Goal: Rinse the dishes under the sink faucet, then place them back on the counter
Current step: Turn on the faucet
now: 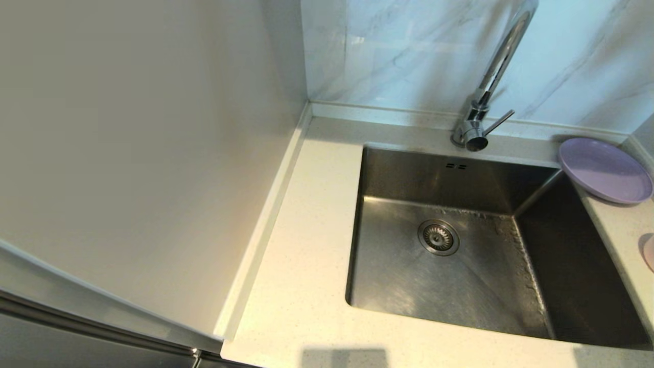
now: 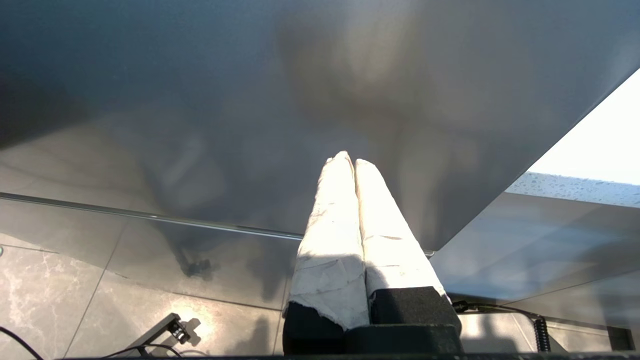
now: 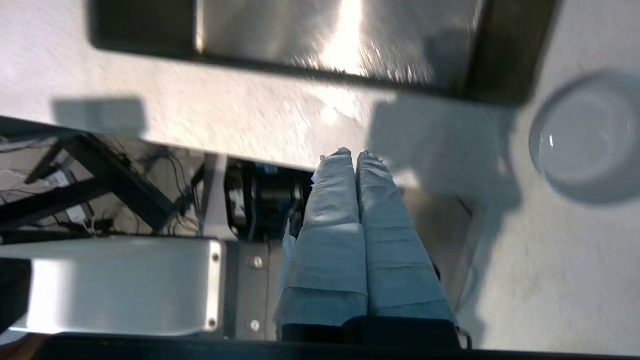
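faucet (image 1: 498, 76) spout runs off the top edge of the head view, outlet not visible. cup (image 1: 649, 251) is clipped by the right edge there, only a sliver shows; in the right wrist view it's smeared and also cut by the frame edge. sink (image 1: 460, 266) near-right corner runs out of frame. neither arm shows in the head view. right wrist view is motion-blurred across the counter (image 3: 525, 260) and basin, so speckle and edges can't be read. left gripper (image 2: 348, 161) base cut off by the frame edge; the grey panel beyond it shows only vague reflections, can't tell what they are.
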Robot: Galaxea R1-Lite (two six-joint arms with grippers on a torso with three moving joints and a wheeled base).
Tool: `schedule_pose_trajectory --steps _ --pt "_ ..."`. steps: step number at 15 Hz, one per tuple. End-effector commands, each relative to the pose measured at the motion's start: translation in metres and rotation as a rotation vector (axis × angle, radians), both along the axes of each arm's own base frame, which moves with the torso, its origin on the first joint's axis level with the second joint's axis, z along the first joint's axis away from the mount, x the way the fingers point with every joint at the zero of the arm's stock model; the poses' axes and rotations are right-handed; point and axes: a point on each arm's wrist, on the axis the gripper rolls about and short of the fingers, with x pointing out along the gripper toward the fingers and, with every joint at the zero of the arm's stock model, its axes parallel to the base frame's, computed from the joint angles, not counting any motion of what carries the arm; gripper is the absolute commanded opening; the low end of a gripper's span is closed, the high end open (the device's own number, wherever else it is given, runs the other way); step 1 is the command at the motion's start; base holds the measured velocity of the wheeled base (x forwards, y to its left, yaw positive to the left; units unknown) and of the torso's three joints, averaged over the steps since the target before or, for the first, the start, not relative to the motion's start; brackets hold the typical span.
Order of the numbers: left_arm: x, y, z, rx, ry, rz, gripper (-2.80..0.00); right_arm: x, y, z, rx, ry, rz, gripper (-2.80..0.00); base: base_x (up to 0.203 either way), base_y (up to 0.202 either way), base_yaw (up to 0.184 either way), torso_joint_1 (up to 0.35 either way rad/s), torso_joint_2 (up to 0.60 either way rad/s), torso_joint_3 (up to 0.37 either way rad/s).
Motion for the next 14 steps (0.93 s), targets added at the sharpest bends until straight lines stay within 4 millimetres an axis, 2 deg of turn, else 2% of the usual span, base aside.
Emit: schedule_pose_trajectory --steps 1,3,7,10,14 --pt "0.0 0.0 0.0 0.0 0.0 0.0 -2.8 -0.001 -0.001 -0.007 0.006 0.07 -0.055 -2.8 0.0 0.0 0.0 0.0 0.0 0.0" --pt "0.0 0.0 0.0 0.0 0.0 0.0 -2.8 0.008 -0.002 -0.008 0.014 0.102 -0.059 -2.8 0.0 0.0 0.0 0.0 0.0 0.0" --pt "0.0 0.0 0.0 0.0 0.0 0.0 -2.8 0.051 -0.01 -0.012 0.035 0.185 -0.057 -2.8 0.0 0.0 0.0 0.0 0.0 0.0" --pt "0.0 0.0 0.0 0.0 0.0 0.0 -2.8 0.091 -0.018 -0.008 0.093 0.075 -0.143 -2.8 0.0 0.0 0.0 0.0 0.0 0.0" --pt "0.0 0.0 0.0 0.0 0.0 0.0 -2.8 0.121 -0.029 -0.018 0.108 -0.098 -0.2 -2.8 0.0 0.0 0.0 0.0 0.0 0.0"
